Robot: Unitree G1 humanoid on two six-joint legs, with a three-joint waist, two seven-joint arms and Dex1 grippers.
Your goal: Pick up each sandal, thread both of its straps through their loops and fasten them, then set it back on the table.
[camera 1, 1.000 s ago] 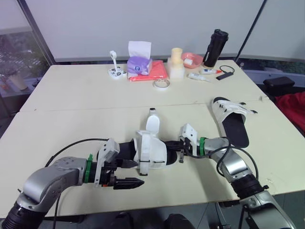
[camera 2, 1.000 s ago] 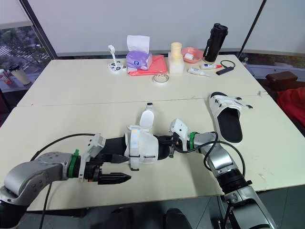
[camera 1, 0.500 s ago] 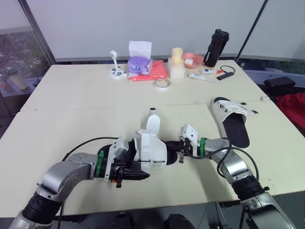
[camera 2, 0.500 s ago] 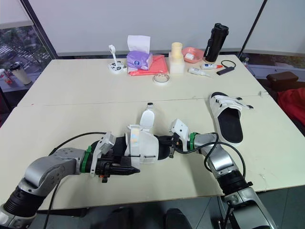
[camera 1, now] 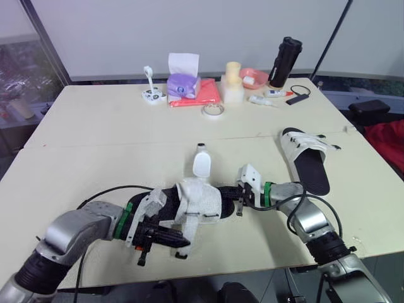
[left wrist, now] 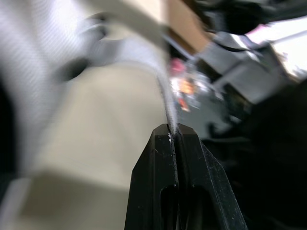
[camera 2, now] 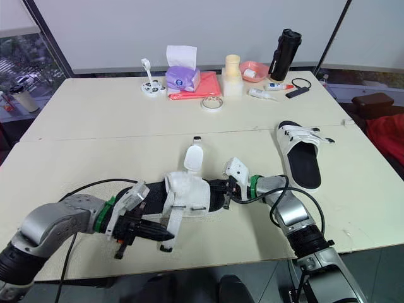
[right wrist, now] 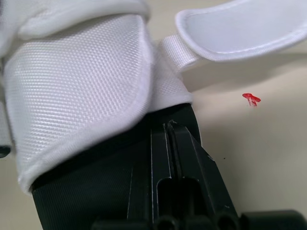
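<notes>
At desk [camera 1: 95, 164] front, L pincer [camera 1: 182, 240] pinches near sandal's [camera 1: 201, 201] loose strap [camera 1: 188, 226]; R pincer [camera 1: 238, 202] pressed together, tips against its sole [right wrist: 86, 191]. 2nd sandal [camera 1: 309, 158] lies well apart.

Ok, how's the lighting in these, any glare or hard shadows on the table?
Left eye view: soft, even light on the table, no glare; the far sandal casts only a faint shadow. Right wrist view: the free strap of the held sandal drops a soft shadow on the table. Left wrist view: dim background behind the pinched strap.
</notes>
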